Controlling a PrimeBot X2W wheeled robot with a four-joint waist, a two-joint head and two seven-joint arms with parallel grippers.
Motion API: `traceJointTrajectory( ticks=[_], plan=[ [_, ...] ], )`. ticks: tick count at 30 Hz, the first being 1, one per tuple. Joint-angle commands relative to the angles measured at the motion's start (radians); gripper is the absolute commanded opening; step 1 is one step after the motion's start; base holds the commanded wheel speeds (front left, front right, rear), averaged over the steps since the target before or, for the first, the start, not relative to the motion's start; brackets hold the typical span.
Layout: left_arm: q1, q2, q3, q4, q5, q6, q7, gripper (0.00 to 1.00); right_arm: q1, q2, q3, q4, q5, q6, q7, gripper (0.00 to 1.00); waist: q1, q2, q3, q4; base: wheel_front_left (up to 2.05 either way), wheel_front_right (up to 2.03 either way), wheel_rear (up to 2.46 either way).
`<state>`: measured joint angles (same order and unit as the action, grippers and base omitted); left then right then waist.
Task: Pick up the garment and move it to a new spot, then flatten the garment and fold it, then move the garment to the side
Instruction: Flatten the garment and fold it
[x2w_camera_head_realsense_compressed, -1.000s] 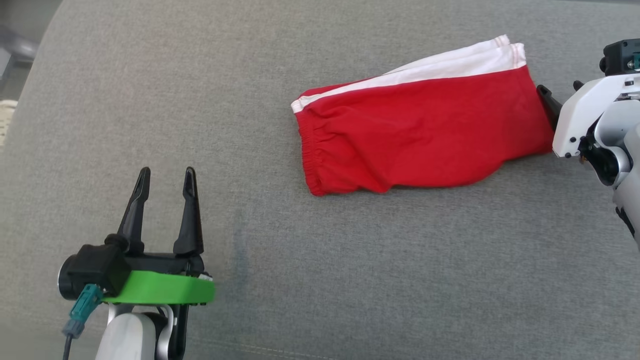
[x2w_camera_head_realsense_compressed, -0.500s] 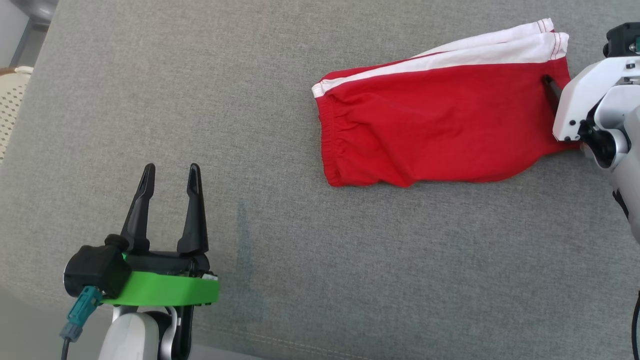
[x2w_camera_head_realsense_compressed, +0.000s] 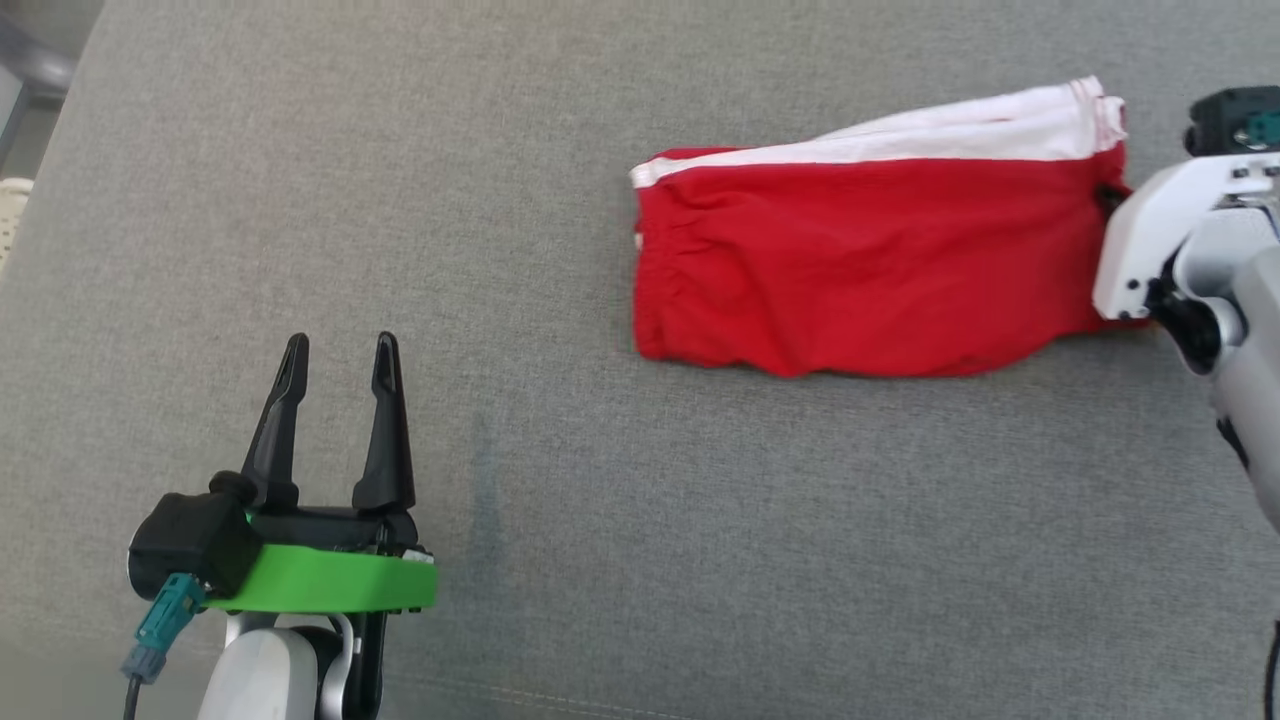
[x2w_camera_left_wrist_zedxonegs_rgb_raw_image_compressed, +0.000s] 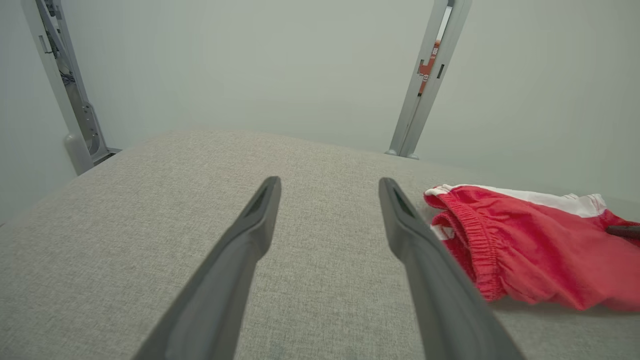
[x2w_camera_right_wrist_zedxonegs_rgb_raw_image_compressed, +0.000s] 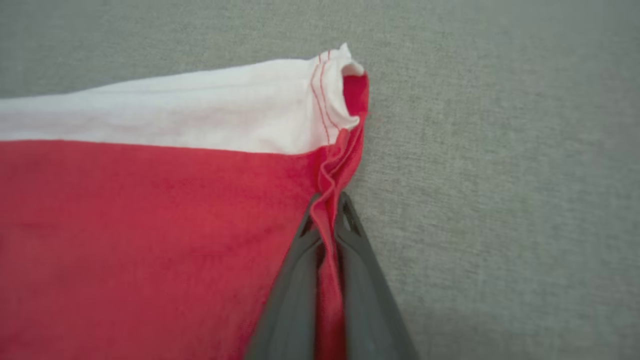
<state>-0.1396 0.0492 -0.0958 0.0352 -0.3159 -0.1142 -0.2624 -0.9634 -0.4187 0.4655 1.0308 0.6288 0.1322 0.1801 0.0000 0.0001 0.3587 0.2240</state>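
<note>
Red shorts (x2w_camera_head_realsense_compressed: 870, 270), where are they now? asks my operator.

Me: Lying on the grey cushion (x2w_camera_head_realsense_compressed: 600, 560), towards my right side, white stripe (x2w_camera_head_realsense_compressed: 950, 140) along the far edge, waistband (x2w_camera_left_wrist_zedxonegs_rgb_raw_image_compressed: 475, 235) pointing to my left.

Operator: What has just changed?

Me: My right gripper (x2w_camera_right_wrist_zedxonegs_rgb_raw_image_compressed: 327, 215). A second ago its fingers stood apart at the leg hem. Now they are pinched together with a ridge of red cloth bunched between them.

Operator: So you have them?

Me: I have the hem. The rest lies flat on the cushion, and nothing is lifted yet. I judge the grasp made and a further fold next, probably the hem end brought over to the left onto the waistband end.

Operator: And the other hand?

Me: My left gripper (x2w_camera_head_realsense_compressed: 338, 345) hovers well apart from the shorts, fingers spread, holding nothing.
</note>
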Motion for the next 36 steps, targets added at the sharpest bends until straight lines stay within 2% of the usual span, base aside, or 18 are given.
traceJointTrajectory(
  ticks=[1,9,14,16,31,36],
  plan=[
    [0.019,0.003,0.003,0.002,0.003,0.002,-0.003,1.00,0.019,-0.025,-0.013,0.011,-0.011,-0.003,-0.015,0.00,0.0000,-0.0001,-0.034,-0.025,0.00,0.00,0.00],
    [0.053,0.003,0.010,0.004,-0.005,0.010,-0.003,1.00,0.035,-0.097,-0.062,0.008,-0.093,-0.003,-0.052,0.00,0.0000,-0.0001,-0.107,-0.054,0.00,0.00,0.00],
    [0.066,0.003,0.016,0.004,-0.013,0.009,-0.003,1.00,0.011,-0.085,-0.095,0.006,-0.159,-0.003,-0.028,0.00,0.0000,-0.0001,-0.133,-0.057,0.00,0.00,0.00],
    [0.072,0.003,0.014,-0.001,-0.016,0.010,-0.003,1.00,0.008,-0.068,-0.102,-0.010,-0.179,-0.003,-0.014,0.00,0.0000,-0.0001,-0.137,-0.054,0.00,0.00,0.00],
    [0.056,0.003,-0.005,-0.007,-0.024,0.010,-0.003,1.00,0.051,0.193,-0.045,-0.209,-0.279,-0.003,0.143,0.00,0.0000,-0.0001,-0.127,-0.009,0.00,0.00,0.00],
    [0.051,0.003,-0.012,-0.004,-0.028,0.011,-0.003,1.00,0.085,0.235,-0.032,-0.249,-0.295,-0.003,0.176,0.00,0.0000,-0.0001,-0.127,0.006,0.00,0.00,0.00]
  ],
)
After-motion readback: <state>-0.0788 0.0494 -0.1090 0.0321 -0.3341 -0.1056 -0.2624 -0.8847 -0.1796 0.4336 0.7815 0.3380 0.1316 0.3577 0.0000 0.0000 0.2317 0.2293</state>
